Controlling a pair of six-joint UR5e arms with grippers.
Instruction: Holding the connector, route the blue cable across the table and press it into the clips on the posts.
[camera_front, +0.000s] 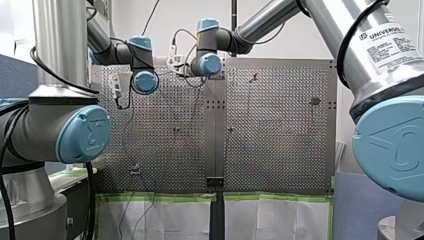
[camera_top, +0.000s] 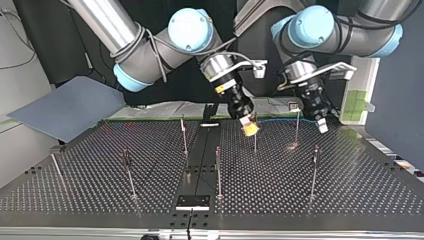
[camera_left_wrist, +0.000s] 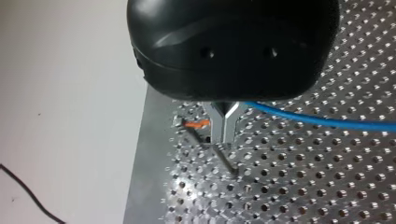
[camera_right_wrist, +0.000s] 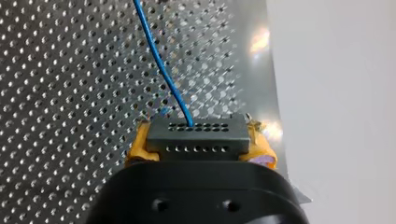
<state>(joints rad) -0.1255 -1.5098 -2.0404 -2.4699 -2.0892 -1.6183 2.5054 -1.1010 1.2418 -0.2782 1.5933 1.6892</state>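
Steel posts stand thin at the top view's left, well apart on the perforated table. Now the middle: my right gripper has its yellow pads clamped on the dark connector. The blue cable leaves the connector's holed face, and one post stands close by. Further right, another post stands between the two grippers. My left gripper has its metal fingers pinched narrow on the cable, with an orange clip just beside them.
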